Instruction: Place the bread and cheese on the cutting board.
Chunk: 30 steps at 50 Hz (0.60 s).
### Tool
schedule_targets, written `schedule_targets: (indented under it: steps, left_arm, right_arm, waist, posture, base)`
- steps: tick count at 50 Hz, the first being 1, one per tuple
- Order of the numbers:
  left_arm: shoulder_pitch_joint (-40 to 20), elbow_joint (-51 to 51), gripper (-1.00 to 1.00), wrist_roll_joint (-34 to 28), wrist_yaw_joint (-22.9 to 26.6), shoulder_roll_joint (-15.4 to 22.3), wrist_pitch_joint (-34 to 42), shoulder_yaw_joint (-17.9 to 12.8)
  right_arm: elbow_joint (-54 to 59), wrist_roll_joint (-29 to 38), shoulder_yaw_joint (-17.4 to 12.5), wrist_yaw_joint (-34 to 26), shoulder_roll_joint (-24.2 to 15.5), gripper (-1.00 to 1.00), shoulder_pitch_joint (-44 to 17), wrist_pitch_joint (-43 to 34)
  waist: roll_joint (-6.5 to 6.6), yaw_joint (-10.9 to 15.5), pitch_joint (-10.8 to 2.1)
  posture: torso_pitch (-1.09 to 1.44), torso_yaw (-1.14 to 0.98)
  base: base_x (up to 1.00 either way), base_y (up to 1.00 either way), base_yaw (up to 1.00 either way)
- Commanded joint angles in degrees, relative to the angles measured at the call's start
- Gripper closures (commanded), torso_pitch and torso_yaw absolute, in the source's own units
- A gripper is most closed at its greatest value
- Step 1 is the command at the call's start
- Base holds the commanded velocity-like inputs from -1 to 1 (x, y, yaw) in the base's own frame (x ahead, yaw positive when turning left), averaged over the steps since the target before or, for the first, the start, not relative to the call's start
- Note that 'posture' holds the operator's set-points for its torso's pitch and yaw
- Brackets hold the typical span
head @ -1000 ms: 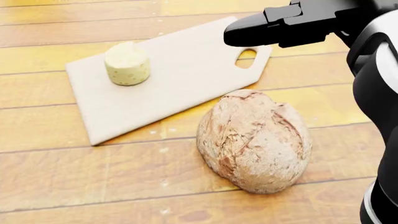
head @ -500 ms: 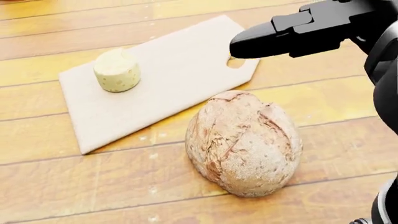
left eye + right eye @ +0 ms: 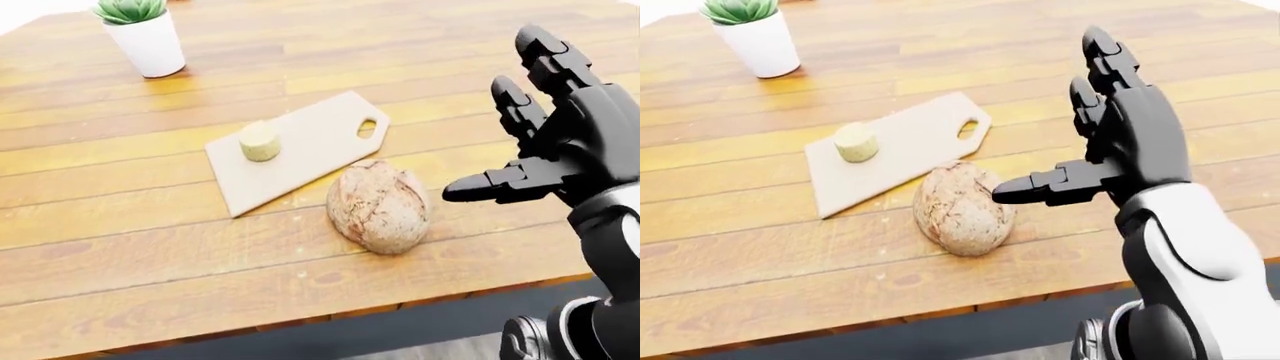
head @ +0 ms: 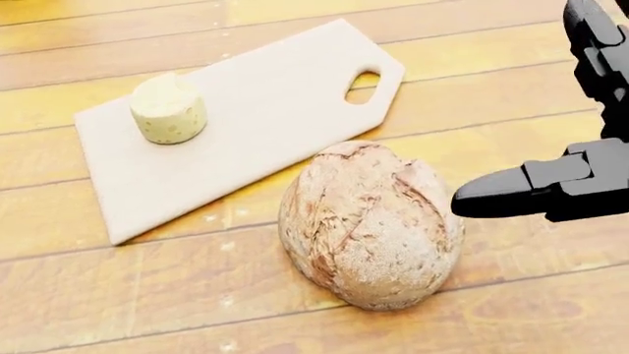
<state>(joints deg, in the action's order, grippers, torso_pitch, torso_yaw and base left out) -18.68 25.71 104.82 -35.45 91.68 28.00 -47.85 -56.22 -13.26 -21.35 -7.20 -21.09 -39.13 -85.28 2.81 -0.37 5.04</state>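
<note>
Wooden table (image 3: 120,247) with potted succulent (image 3: 145,37)

Bright, even light across the wooden table (image 3: 150,247), no obvious single source, w/ warm yellow sheen on some planks near top of head view. Shadows soft and short: faint dark rim under the bread loaf (image 4: 369,225), thin one along the cutting board (image 4: 256,110) edge. Top left corner of eye views blows out to white by the potted succulent (image 3: 145,34). The right hand (image 3: 1110,150) reads glossy black, little surface detail. Everything sharp, no motion blur, no edge warp; renders look clean, slightly compressed.
</note>
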Motion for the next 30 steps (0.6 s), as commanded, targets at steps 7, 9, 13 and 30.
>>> schedule_targets:
  steps: [7,9,13,30]
  left_arm:
    - [-0.6,-0.3,-1.0,-0.8,-0.2,0.8,-2.0,-0.5]
    - [-0.8,-0.2,-1.0,-0.5,0.1,0.6,-2.5,0.1]
    - [-1.1,-0.5,-1.0,0.3,-0.2,0.1,-2.6,0.2]
    - [-0.9,-0.3,-1.0,2.4,-0.5,1.1,-3.1,-0.9]
  right_arm:
    - [-3.8,-4.9,-0.8,-3.2,1.4,-1.0,5.5,6.8]
    - [-3.8,-7.9,-1.4,-2.2,1.9,-1.0,7.6,9.1]
    - [-3.8,-15.9,-0.8,3.0,-0.2,-1.0,11.7,12.6]
    - [-3.8,-12.9,11.0,8.4,-4.7,-1.0,12.2,11.8]
  waist:
    - [-0.33,-0.1,-1.31]
    - [-0.39,-0.1,-1.39]
    - [-0.52,0.0,-1.6]
    - [-1.03,0.0,-1.54]
  posture:
    - [0.0,0.0]
    - [0.0,0.0]
    - [0.0,0.0]
    - [0.0,0.0]
  base:
    - [0.0,0.0,0.0]
    - [0.0,0.0,0.0]
    - [0.0,0.0,0.0]
    - [0.0,0.0,0.0]
